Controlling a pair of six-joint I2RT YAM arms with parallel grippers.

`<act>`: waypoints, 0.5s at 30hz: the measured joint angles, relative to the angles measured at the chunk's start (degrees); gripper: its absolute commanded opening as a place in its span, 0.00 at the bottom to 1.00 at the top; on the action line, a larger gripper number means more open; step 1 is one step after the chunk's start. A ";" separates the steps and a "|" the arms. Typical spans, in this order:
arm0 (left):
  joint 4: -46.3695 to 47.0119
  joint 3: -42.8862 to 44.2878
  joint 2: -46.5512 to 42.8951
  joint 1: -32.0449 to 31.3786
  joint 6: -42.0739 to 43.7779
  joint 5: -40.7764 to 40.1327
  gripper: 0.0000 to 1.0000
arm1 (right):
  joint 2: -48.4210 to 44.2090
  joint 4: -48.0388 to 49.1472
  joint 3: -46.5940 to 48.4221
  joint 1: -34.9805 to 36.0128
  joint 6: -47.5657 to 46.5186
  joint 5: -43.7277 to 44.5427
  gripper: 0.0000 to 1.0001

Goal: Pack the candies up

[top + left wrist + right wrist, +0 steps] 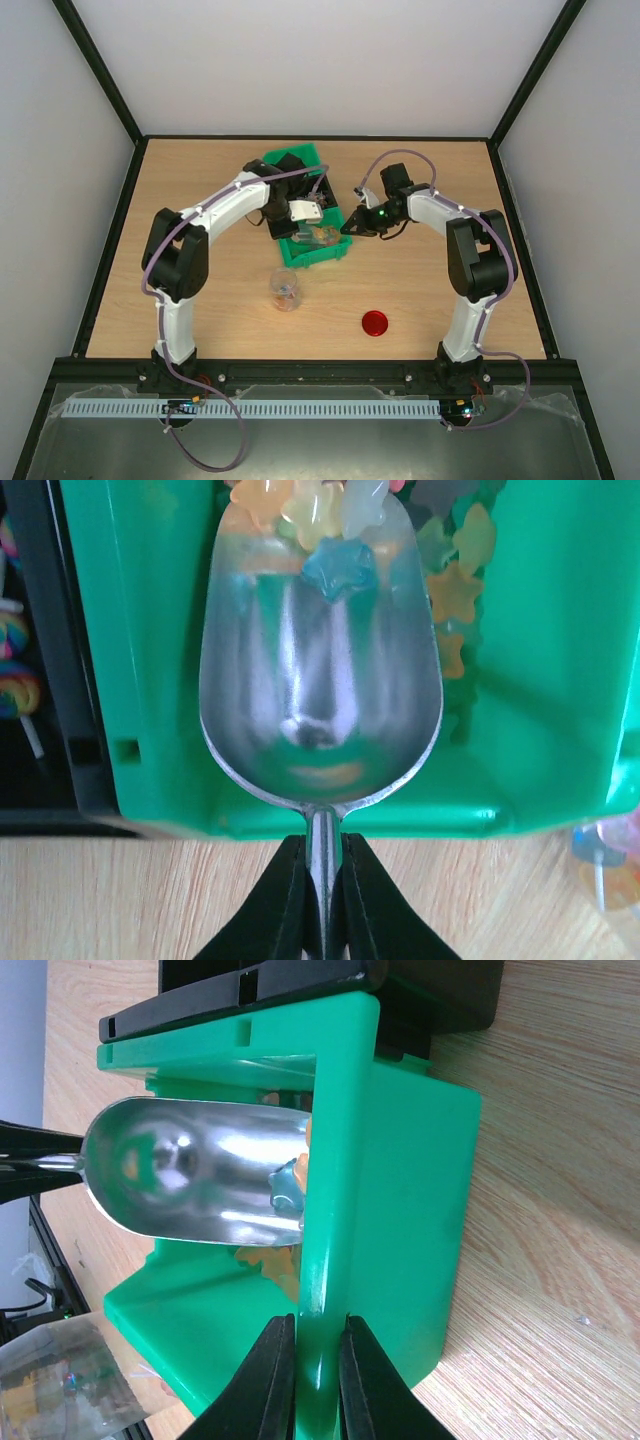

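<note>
Small translucent star-shaped candies [455, 590] in orange, yellow, green and white lie in a green bin [312, 254]. My left gripper [322, 880] is shut on the handle of a metal scoop [320, 670], whose bowl lies inside the bin with a few candies, one of them blue [340, 568], at its tip. My right gripper [318, 1360] is shut on the bin's side wall [335, 1210]. A small clear jar [286, 290] with some candies stands on the table in front of the bin. Its red round lid [375, 323] lies to its right.
A black bin [290, 165] sits right behind the green one; in the left wrist view its edge [50, 680] shows with lollipops beside it. The jar also shows in the left wrist view [605, 850]. Grey walls enclose the wooden table [200, 200].
</note>
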 measured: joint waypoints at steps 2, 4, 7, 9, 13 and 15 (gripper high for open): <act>2.03 -0.66 0.02 0.00 -0.04 1.20 0.02 | 0.02 -0.11 0.09 0.00 -0.09 0.02 0.01; 3.28 -0.90 0.17 0.00 -0.11 2.01 0.02 | 0.02 -0.13 0.09 0.00 -0.11 0.04 0.01; 4.76 -0.87 0.90 -0.15 -0.26 3.37 0.02 | 0.13 -0.26 0.20 0.00 -0.24 0.00 0.01; 6.12 -0.87 1.33 -0.26 -0.44 4.33 0.02 | 0.13 -0.33 0.22 0.00 -0.42 0.00 0.01; 9.53 -2.64 1.53 -0.20 -0.59 7.15 0.02 | 0.48 -1.09 0.85 -0.02 -1.22 0.04 0.01; 12.04 -4.72 0.85 0.22 -0.79 8.79 0.02 | 0.74 -1.90 1.42 -0.13 -1.68 0.20 0.01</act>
